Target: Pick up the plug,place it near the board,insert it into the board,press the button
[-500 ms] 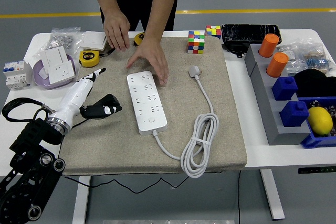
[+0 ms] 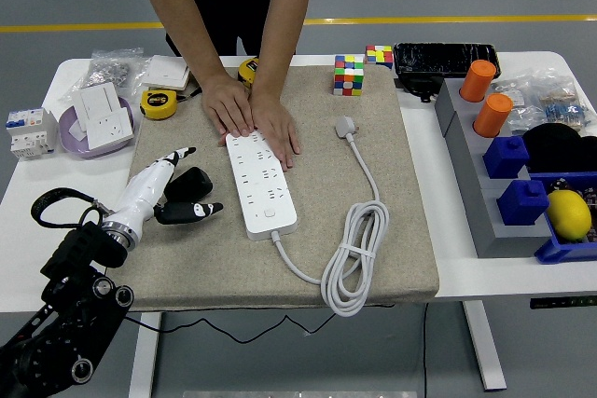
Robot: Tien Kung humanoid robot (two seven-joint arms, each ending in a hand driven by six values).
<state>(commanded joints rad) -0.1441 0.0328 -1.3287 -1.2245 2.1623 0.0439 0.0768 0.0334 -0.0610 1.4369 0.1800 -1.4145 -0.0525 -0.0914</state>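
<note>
The person's two hands (image 2: 252,118) cover the far end of the white power strip (image 2: 260,183), the picture's top edge cuts off the person above the forearms, and the bag (image 2: 114,68) contents are too small to tell.

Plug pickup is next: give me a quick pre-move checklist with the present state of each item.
1. Plug free to grasp: ok, it lies alone on the mat, right of the power strip.
2. Cable slack: ok, loosely coiled near the mat's front edge.
3. Workspace clear of people: not ok, the person's hands press on the strip's far end.
4. Left hand empty: ok, fingers spread, holding nothing, left of the strip.
5. Right hand available: cannot tell, it is out of view.
6. Strip's button reachable: ok, uncovered at the near end.
</note>
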